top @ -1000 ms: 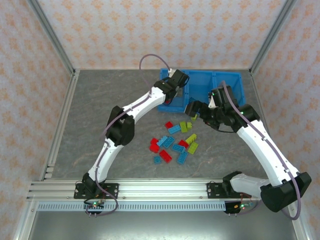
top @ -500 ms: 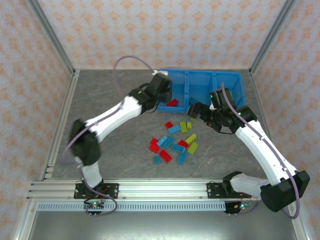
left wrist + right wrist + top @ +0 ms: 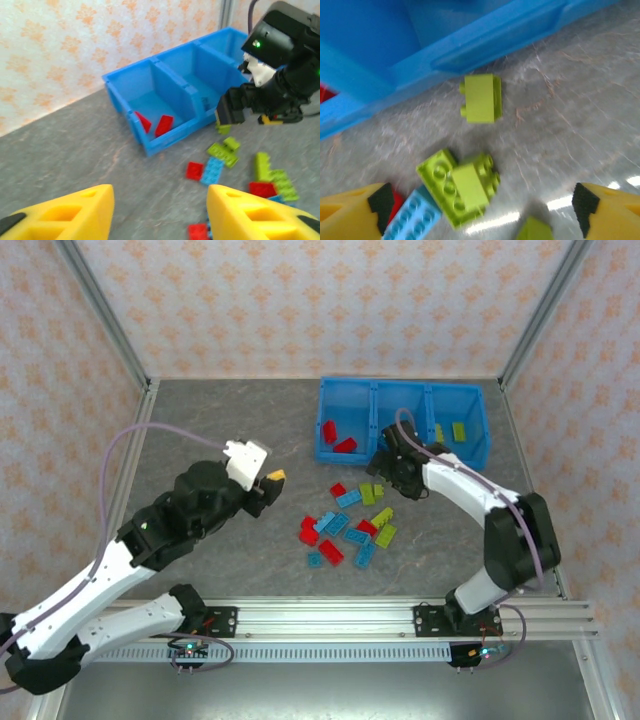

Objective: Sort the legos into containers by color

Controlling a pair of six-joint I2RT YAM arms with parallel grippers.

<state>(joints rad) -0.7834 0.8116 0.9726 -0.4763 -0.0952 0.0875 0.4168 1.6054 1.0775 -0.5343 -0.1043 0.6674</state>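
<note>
I see the left gripper (image 3: 159, 212) and the right gripper (image 3: 480, 205) both spread, both empty. The counter (image 3: 220, 420) is grey marbled, with patterned walls (image 3: 300, 310) around it.

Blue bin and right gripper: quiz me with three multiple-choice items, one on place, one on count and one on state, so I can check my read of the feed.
1. Which compartment of the bin holds the red bricks? A left; B middle; C right.
2. How many red bricks lie there? A one; B two; C five.
3. The right gripper is: A shut on a red brick; B open, holding nothing; C shut on a blue brick.

Answers: 1 A, the top view shows them at the bin's left end. 2 B, two red shapes lie there. 3 B, its wrist view shows the jaws wide apart above loose yellow-green bricks.
</note>
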